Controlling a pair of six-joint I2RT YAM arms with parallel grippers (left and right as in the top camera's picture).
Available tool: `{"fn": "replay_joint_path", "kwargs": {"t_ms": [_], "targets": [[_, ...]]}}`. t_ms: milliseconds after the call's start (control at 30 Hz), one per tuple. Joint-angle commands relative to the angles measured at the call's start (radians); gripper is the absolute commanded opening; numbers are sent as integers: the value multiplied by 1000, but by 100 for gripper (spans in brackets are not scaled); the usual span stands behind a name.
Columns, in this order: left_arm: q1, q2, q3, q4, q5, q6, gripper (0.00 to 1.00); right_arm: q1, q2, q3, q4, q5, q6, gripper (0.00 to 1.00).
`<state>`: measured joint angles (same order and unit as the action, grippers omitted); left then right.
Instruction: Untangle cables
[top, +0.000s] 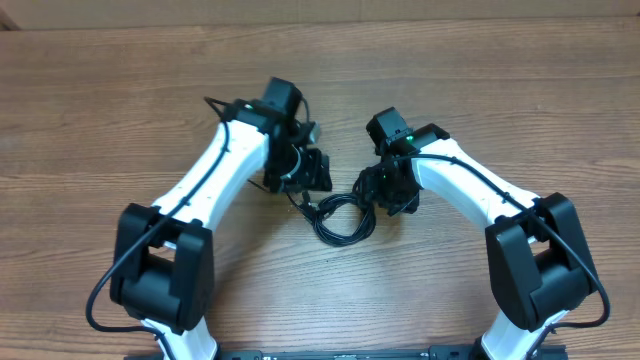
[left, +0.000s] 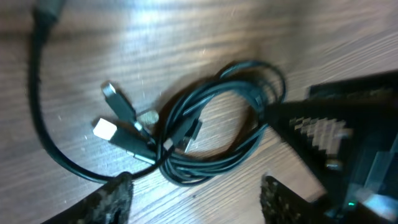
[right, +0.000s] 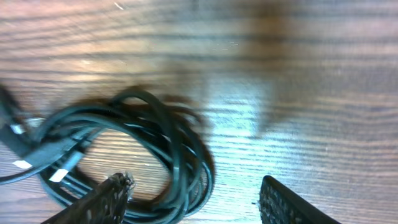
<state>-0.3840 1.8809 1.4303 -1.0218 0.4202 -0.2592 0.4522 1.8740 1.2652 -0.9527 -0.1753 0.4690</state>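
Note:
The cables (top: 341, 214) lie as a looped black bundle on the wooden table between my two arms. In the left wrist view the bundle (left: 217, 127) shows silver-tipped plug ends (left: 107, 129) sticking out to its left. My left gripper (left: 196, 193) is open well above the table, the bundle's near edge between and beyond its fingertips. In the right wrist view the loop (right: 168, 143) lies at the left, its right side between my open right gripper's (right: 196, 193) fingers. In the overhead view the left gripper (top: 305, 175) and right gripper (top: 385, 190) flank the bundle.
The wooden table (top: 120, 110) stretches all round. A thicker black wire (left: 43, 124) curves down the left of the left wrist view. The right arm's black body (left: 348, 143) fills the right side of that view.

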Motion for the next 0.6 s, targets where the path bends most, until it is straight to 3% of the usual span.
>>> {"fn": "replay_joint_path", "kwargs": {"t_ms": [0, 133, 300, 567], "targets": [[-79, -3, -96, -8, -131, -74, 69, -1, 0, 20, -7, 51, -29, 68], [-114, -3, -231, 60, -213, -214, 70, -1, 0, 15, -23, 108, -29, 71], [-103, -3, -348, 200, -221, -228, 69, -1, 0, 4, -24, 159, -23, 75], [-56, -3, -355, 234, -221, -227, 69, -1, 1, 3, -31, 210, 25, 77]]}}
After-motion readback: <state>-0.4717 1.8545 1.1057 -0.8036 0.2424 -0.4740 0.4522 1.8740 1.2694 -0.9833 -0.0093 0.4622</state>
